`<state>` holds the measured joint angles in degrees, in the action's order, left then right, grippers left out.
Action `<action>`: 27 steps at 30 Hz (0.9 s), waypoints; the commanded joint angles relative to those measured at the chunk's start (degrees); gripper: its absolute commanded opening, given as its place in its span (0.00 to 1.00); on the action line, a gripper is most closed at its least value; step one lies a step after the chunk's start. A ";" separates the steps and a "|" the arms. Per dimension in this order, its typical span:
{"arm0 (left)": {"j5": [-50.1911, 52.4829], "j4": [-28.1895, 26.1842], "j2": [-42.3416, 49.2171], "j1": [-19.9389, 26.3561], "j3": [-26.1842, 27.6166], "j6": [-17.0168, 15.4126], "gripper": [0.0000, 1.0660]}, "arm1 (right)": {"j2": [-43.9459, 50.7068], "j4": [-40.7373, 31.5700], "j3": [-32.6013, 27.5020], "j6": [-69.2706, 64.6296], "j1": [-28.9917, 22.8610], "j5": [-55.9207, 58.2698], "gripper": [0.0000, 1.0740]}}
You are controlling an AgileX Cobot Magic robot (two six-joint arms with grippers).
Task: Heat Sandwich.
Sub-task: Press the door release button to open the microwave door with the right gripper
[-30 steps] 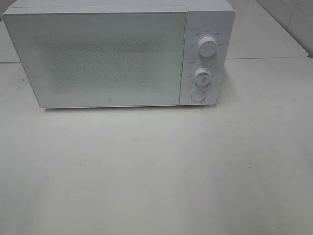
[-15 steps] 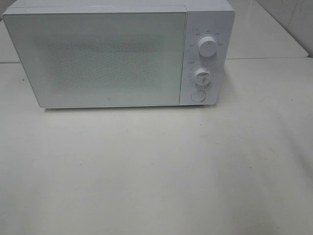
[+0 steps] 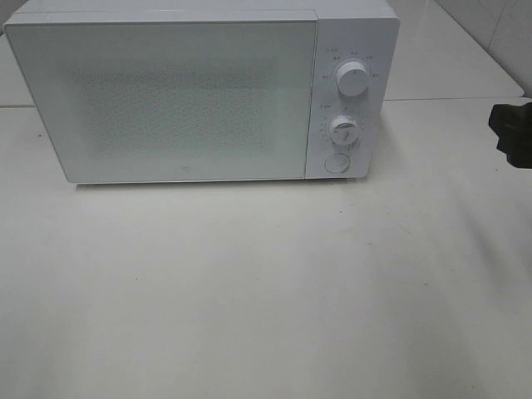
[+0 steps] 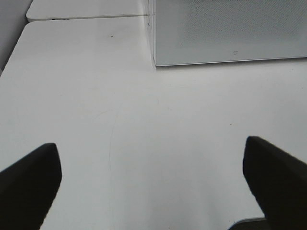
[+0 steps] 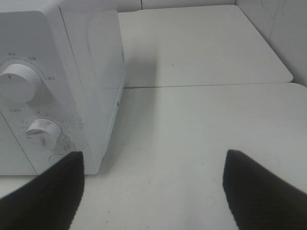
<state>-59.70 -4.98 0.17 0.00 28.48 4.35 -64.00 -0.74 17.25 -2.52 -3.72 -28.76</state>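
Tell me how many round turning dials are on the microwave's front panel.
2. The upper white round dial sits high on the right-side control panel of the white boxy microwave; the lower white round dial is beneath it. A flat round button lies below both.

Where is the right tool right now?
In the exterior high view the right tool is at the far right edge, over the table. It is level with the lower dial of the microwave, apart from it, jaws open.

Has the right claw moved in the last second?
Yes. The right claw has entered the high view at its right edge, moving left toward the microwave, on its dial side.
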 commanded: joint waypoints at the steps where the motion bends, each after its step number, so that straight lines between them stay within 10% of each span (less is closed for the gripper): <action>1: 0.29 0.06 1.15 -0.17 -0.11 -0.40 0.91 | -2.64 -0.34 -0.11 0.40 -0.34 -4.64 0.71; 27: 0.29 0.06 1.15 -0.17 -0.11 -0.40 0.91 | -27.10 -34.72 1.03 16.39 -34.15 -28.42 0.71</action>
<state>-59.70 -4.98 0.17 0.00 28.48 4.35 -90.30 -34.49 17.30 13.12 -36.61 -55.81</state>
